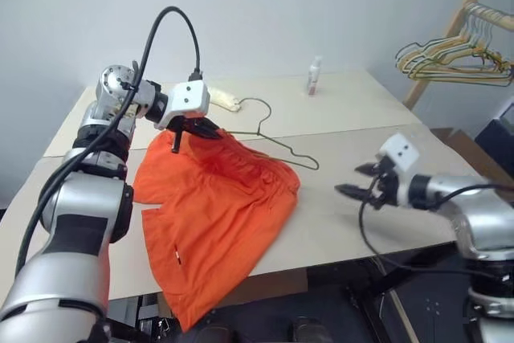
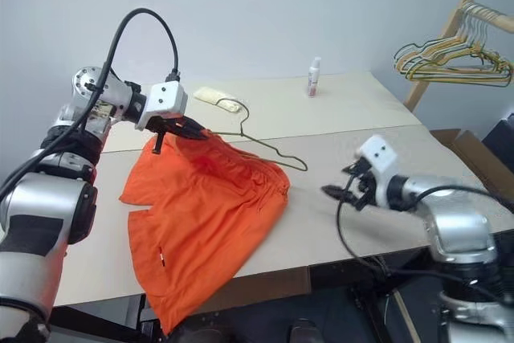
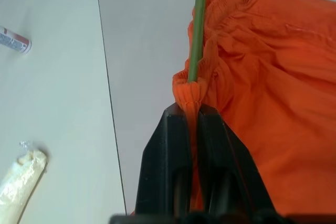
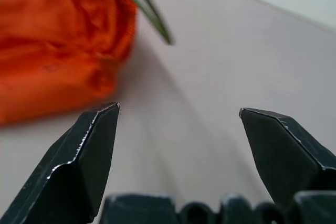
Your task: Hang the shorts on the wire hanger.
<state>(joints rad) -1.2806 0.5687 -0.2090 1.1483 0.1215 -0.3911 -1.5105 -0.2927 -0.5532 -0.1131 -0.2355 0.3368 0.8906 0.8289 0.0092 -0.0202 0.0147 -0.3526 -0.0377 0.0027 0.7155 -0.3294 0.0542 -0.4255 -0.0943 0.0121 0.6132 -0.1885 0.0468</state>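
Observation:
The bright orange shorts (image 1: pixel 217 214) lie spread on the table, one leg hanging over the front edge. My left gripper (image 1: pixel 207 129) is shut on a fold of their gathered waistband (image 3: pixel 191 90) at the far corner and lifts it a little. The thin dark wire hanger (image 1: pixel 289 150) lies behind the shorts. Its hook (image 1: pixel 259 104) points away, and one end of the wire (image 3: pixel 197 24) runs into the pinched fold. My right gripper (image 1: pixel 355 180) hovers open over bare table to the right of the shorts, with nothing between its fingers (image 4: pixel 94 145).
A small bottle (image 1: pixel 314 76) and a pale wrapped item (image 1: pixel 222 101) sit at the back of the table (image 1: pixel 361 118). A wooden rack with a bunch of hangers (image 1: pixel 458 58) stands at the far right. The table's front edge runs just below my right gripper.

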